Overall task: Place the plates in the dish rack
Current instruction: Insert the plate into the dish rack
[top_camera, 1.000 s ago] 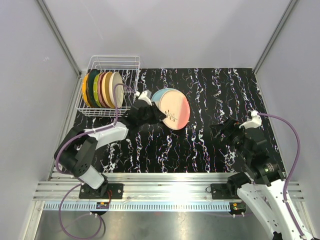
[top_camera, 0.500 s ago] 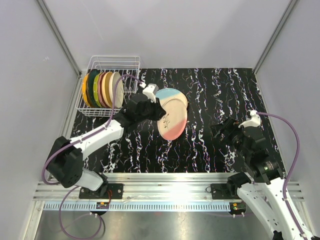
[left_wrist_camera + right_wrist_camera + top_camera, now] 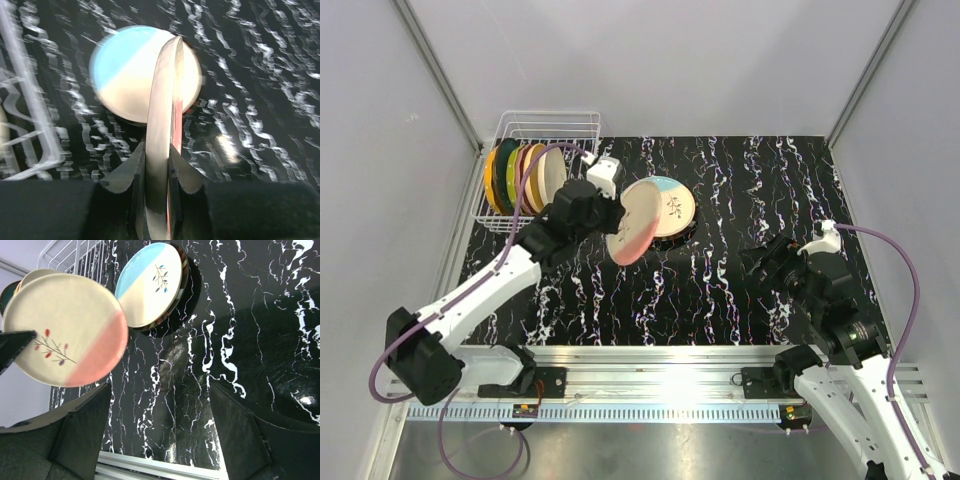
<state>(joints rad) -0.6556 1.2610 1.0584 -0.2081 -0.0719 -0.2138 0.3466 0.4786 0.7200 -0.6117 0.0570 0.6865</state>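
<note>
The left hand (image 3: pixel 157 156) clamps the pink-and-cream plate (image 3: pixel 632 225) on edge, at 4 o'clock of the dish rack (image 3: pixel 548 124), which sits at the surface's (image 3: pixel 720 300) 10 o'clock corner. The right hand (image 3: pixel 160 390) gapes wide.

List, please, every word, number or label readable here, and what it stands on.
None is readable in any view.
The pink-and-cream plate in the left gripper and the blue-and-cream plate bear only sprig drawings, no lettering.
The small tag by the left arm's base is too small to read.
</note>
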